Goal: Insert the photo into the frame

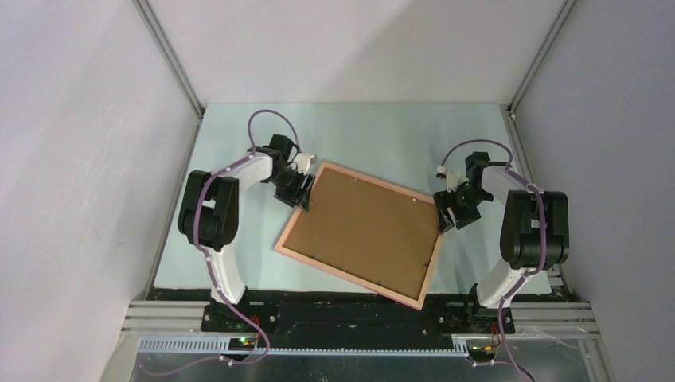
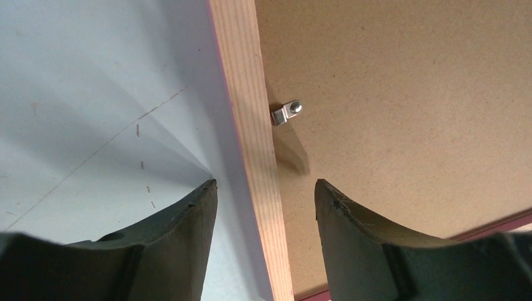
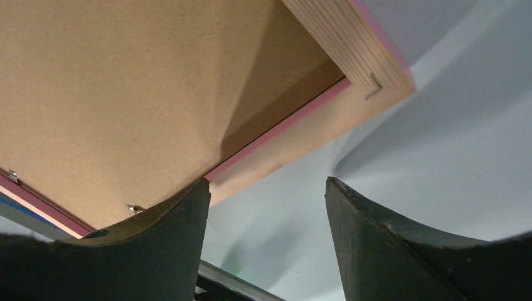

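- Currently the frame (image 1: 350, 278) lies flat on the pale table (image 1: 382, 131), roughly midway between the two arms. It is turned askew, so its far-left corner points away from the bases and its near-right corner sits close to the near edge.
- Its back faces up: the brown backing board (image 1: 366, 227) fills the opening inside the pink rails.
- From above, the left gripper (image 1: 304, 200) sits at the frame's left edge, just near of the far-left corner.
- In the left wrist view its two dark fingers (image 2: 182, 244) stand apart and straddle the light wooden rail (image 2: 248, 94). One finger is over bare table on the outer side and the other is over the backing board. A strip of surface shows on each side of the rail, so the pincer is not closed on it.
- A small metal clip (image 2: 287, 113) is fixed at the inner edge of that rail, just beyond the fingertips, and rests on the board.
- From above, the right gripper (image 1: 444, 219) is at the frame's right edge, close to the far-right corner.
- In the right wrist view its fingers also stand wide apart, with only bare table in the gap between them. One finger overlaps the frame's edge in the picture, but whether it touches cannot be told.
- A mitred corner (image 3: 376, 78) of the frame shows beyond the right fingers, with a staple across the joint, and two more small clips (image 3: 133, 207) sit along the board's edge.
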`<move>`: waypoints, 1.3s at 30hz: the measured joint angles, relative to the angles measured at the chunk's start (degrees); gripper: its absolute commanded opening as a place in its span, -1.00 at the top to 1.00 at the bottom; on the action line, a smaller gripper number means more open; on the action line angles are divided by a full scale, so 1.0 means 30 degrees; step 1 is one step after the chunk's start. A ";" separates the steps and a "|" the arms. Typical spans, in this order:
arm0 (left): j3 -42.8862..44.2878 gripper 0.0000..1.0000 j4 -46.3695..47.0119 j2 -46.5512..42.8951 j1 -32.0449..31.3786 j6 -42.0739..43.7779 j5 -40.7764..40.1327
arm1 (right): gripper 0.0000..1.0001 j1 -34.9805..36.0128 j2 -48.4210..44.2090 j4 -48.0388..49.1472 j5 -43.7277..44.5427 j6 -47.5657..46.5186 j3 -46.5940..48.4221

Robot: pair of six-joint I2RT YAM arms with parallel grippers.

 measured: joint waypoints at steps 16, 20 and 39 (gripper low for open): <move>-0.1887 -0.29 0.0248 -0.1341 0.0189 -0.0262 0.0765 | -0.38 -0.0022 0.4051 -0.0874 -0.3257 0.1734 0.3621; -0.2164 -0.29 0.0277 -0.1552 0.0277 -0.0350 0.0882 | -0.36 0.0117 0.5355 -0.0838 -0.3621 0.2339 0.5486; -0.3249 -0.29 0.0583 -0.2084 0.0612 -0.0350 0.3009 | -0.45 0.1530 1.0032 -0.0736 -0.2106 0.3126 1.4069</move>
